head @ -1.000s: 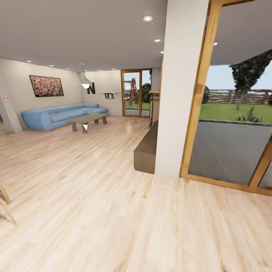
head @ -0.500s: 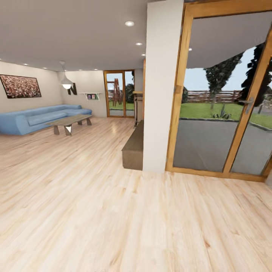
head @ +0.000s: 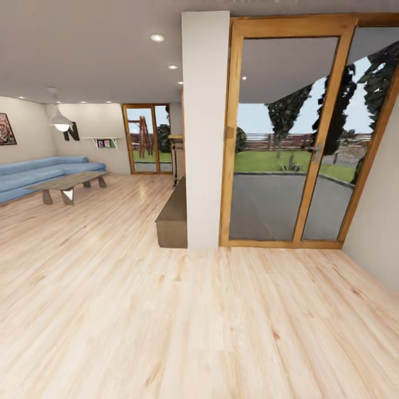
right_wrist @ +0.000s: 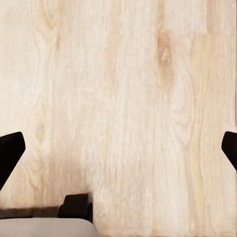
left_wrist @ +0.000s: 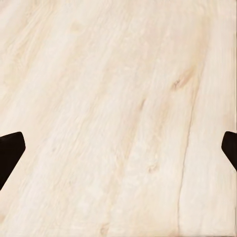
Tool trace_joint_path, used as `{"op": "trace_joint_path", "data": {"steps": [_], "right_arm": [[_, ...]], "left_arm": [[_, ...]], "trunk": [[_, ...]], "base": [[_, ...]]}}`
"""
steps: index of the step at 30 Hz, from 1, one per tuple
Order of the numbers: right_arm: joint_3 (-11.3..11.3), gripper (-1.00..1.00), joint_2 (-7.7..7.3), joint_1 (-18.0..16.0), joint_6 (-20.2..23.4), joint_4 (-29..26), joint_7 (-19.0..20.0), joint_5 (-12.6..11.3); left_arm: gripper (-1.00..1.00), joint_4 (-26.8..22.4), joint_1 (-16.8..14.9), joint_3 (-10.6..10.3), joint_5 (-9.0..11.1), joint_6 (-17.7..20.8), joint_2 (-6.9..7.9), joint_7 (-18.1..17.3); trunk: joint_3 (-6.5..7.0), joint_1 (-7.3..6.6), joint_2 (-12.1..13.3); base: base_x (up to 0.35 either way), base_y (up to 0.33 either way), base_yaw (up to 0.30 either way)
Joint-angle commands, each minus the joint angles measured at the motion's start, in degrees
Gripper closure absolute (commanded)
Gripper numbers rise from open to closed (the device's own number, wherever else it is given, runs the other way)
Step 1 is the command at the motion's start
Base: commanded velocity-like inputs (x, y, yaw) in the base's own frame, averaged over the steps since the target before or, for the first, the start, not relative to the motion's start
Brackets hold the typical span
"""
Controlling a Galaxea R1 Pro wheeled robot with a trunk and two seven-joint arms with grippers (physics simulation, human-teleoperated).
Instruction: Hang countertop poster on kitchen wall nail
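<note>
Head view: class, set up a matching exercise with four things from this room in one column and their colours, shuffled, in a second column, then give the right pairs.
Things:
1. sofa
2. pillar
3. door frame
4. wall letter N

Colours:
A. orange-brown wood
B. dark
C. blue
D. white

Pairs: 1-C, 2-D, 3-A, 4-B
</note>
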Motion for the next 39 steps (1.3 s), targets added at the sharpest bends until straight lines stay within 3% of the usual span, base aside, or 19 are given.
{"op": "trace_joint_path", "data": {"steps": [1, 39], "right_arm": [[0.0, -1.0, 0.0, 0.0, -0.1, 0.0, 0.0, 0.0], [0.0, -1.0, 0.0, 0.0, -0.1, 0.0, 0.0, 0.0]], "left_arm": [[-1.0, -0.1, 0.0, 0.1, 0.0, -0.1, -0.02, 0.0], [-1.0, -0.1, 0.0, 0.1, 0.0, -0.2, -0.06, 0.0]], "trunk": [[-0.02, -0.01, 0.0], [0.96, -0.01, 0.0]], "base": [[-0.059, 0.001, -0.299], [-0.004, 0.0, -0.299]]}}
